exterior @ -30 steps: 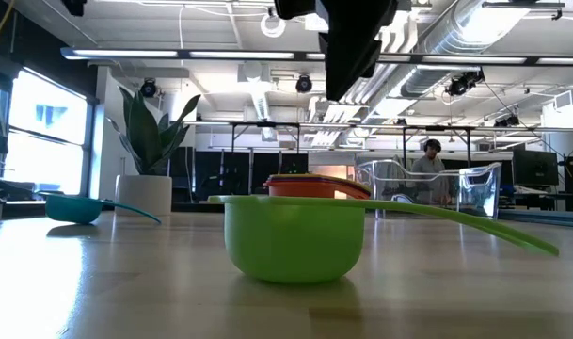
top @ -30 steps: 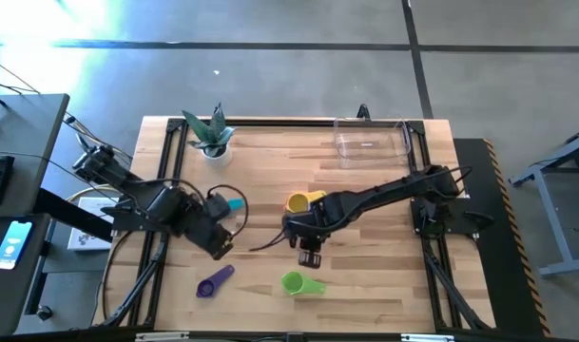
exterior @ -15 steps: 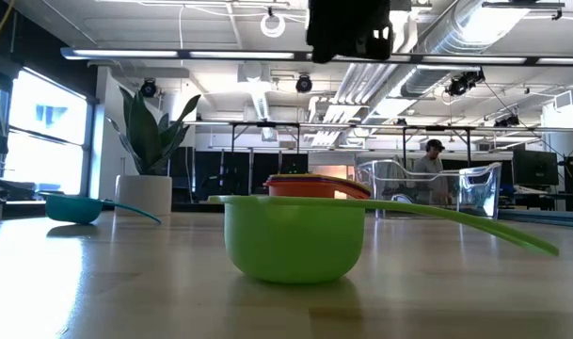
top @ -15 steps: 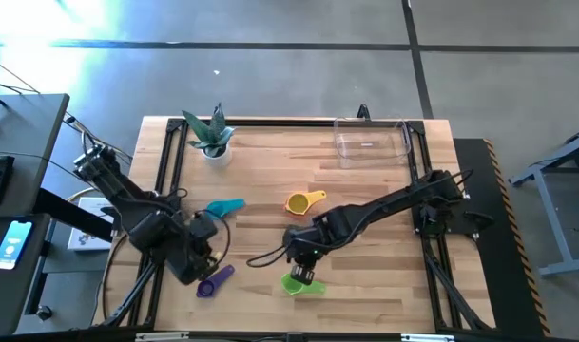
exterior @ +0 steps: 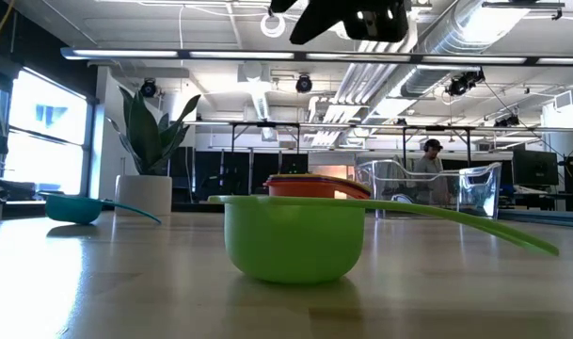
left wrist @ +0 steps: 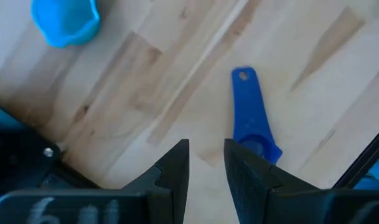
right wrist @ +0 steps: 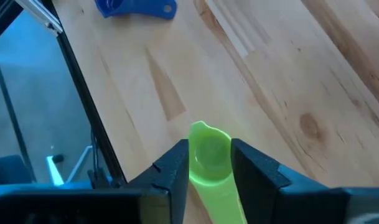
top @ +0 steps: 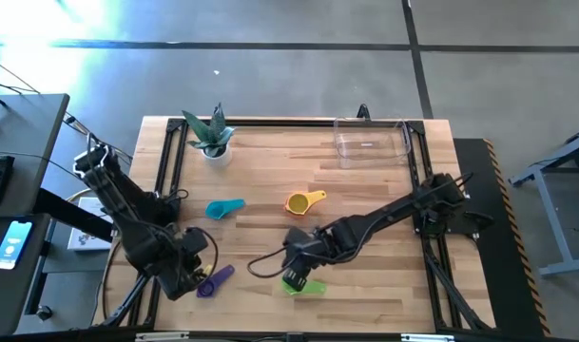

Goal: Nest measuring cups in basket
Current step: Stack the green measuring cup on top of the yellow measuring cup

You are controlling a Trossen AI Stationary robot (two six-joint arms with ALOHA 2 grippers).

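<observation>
A green measuring cup point(top: 304, 284) rests upright on the table near the front edge, its handle pointing right. My right gripper point(top: 294, 270) hangs open well above it. In the right wrist view the cup's bowl point(right wrist: 208, 157) shows below the gap between the fingers point(right wrist: 211, 144). A purple cup point(top: 214, 282) lies left of it. My left gripper point(top: 190, 274) stands open just left of that cup point(left wrist: 251, 124), touching nothing. A teal cup point(top: 223, 207) and a yellow-orange cup point(top: 303, 201) lie mid-table. The clear basket point(top: 370, 142) stands at the far right.
A white pot with a plant point(top: 213, 144) stands at the far left of the table. Black rails point(top: 171, 161) run along the table's sides. A cable point(top: 260, 261) loops in the air between the two grippers. Bare wood lies between the cups and the basket.
My left gripper has swung toward the near left corner and down, ending beside the purple cup. My right gripper has gone toward the near edge and turned about, ending over the green cup. No cup has moved.
</observation>
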